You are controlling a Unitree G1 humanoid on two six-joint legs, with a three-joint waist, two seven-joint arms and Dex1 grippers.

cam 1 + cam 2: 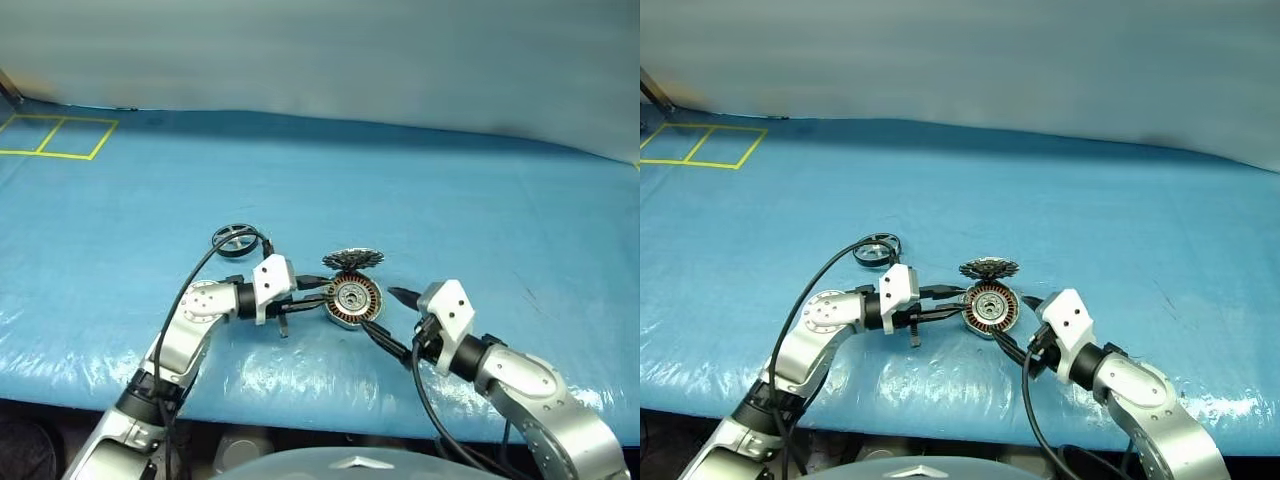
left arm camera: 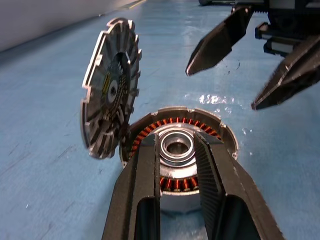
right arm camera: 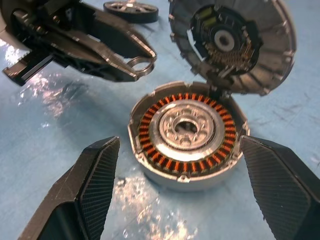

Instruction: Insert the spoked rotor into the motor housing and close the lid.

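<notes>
- Right wrist view: the motor housing (image 3: 186,136) sits on the blue table (image 1: 480,200), windings up, the lid (image 3: 232,42) tipped up at its far edge.
- Risk, I'd guess: a nudge drops the lid before the spoked rotor (image 1: 234,241), lying well behind, goes in.
- Left gripper (image 3: 137,65) is narrowly parted, pinching a tiny bearing ring (image 3: 140,64); right gripper (image 3: 195,200) is wide apart, flanking the housing, empty.

A wrinkled blue plastic sheet (image 1: 1060,210) covers the table, with yellow taped squares (image 1: 702,146) at its far left. The round silver motor housing (image 1: 991,309) with copper-brown windings sits between the left gripper (image 1: 952,302) and the right gripper (image 1: 1025,320). The notched light-grey metal lid (image 1: 988,268) stands just behind it; the black-rimmed spoked rotor (image 1: 874,251) lies farther left.
</notes>
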